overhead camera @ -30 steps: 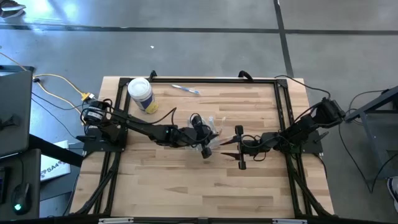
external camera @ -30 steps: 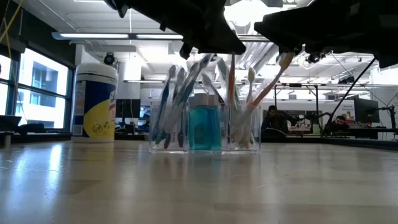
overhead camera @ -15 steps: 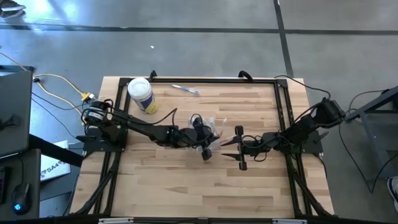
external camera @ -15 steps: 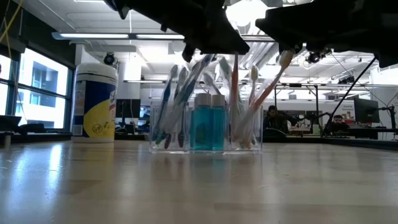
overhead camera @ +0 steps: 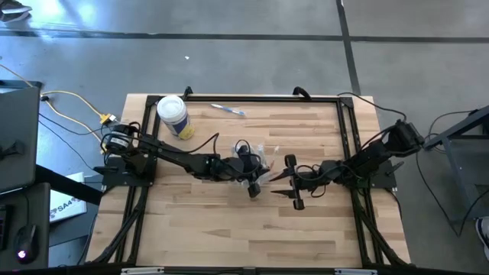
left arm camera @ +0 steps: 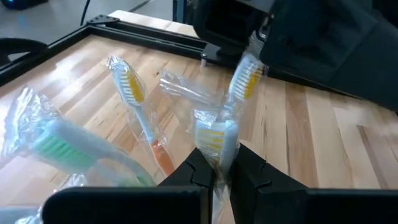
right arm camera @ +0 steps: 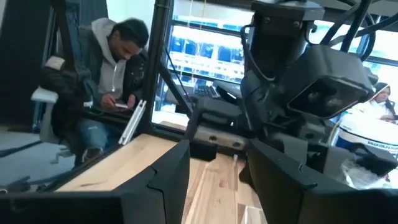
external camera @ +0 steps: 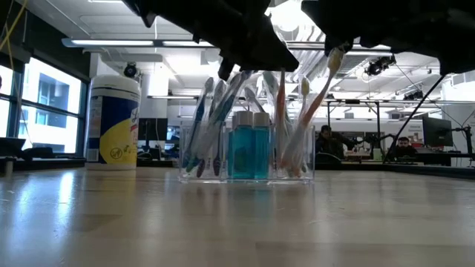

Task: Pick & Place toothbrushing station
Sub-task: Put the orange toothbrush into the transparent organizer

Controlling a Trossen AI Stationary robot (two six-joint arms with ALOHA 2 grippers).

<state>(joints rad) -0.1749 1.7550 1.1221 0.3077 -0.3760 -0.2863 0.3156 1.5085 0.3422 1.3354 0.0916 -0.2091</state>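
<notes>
A white-lidded canister [overhead camera: 173,116] stands far left on the bench [overhead camera: 229,221]. At mid-bench, the left pincer [overhead camera: 258,179] is clamped on a wrapped toothbrush [left arm camera: 216,138] above the clear cup [external camera: 245,157]. Just beside it, the right pincer [overhead camera: 287,180] hangs with fingers apart.

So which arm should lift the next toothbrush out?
Left, probably. The left pincer sits above the clear holder and is closed on a wrapped, yellow-bristled toothbrush. The right pincer is open, with nothing between its fingers, off to the holder's side.
</notes>
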